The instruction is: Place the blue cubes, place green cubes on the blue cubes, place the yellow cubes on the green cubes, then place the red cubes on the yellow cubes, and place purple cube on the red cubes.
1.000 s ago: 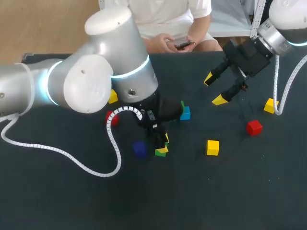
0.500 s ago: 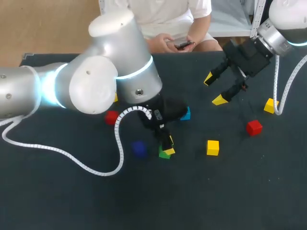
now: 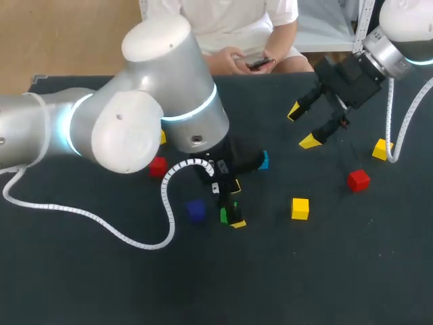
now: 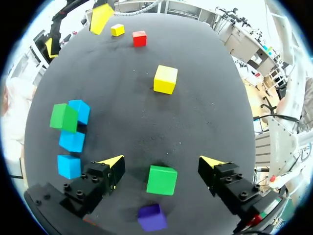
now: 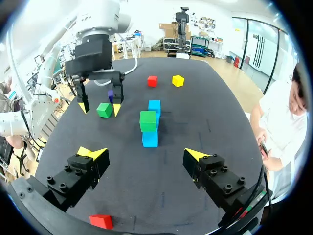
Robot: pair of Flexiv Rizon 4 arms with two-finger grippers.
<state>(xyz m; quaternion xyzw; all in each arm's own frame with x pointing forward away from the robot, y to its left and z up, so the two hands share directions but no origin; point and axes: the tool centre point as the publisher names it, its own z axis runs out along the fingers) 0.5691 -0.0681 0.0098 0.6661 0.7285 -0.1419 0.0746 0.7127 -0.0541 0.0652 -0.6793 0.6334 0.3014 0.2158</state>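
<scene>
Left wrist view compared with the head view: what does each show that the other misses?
Only the left wrist view shows the cluster of blue cubes with a second green cube among them; in the head view the left arm covers most of that. Only the head view shows a red cube beside that arm. Both show the green cube between the left gripper's open fingers, the purple cube and a yellow cube.

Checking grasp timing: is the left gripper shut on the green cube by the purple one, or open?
Open. In the left wrist view the green cube sits between the fingers of the left gripper, with a gap on both sides.
</scene>
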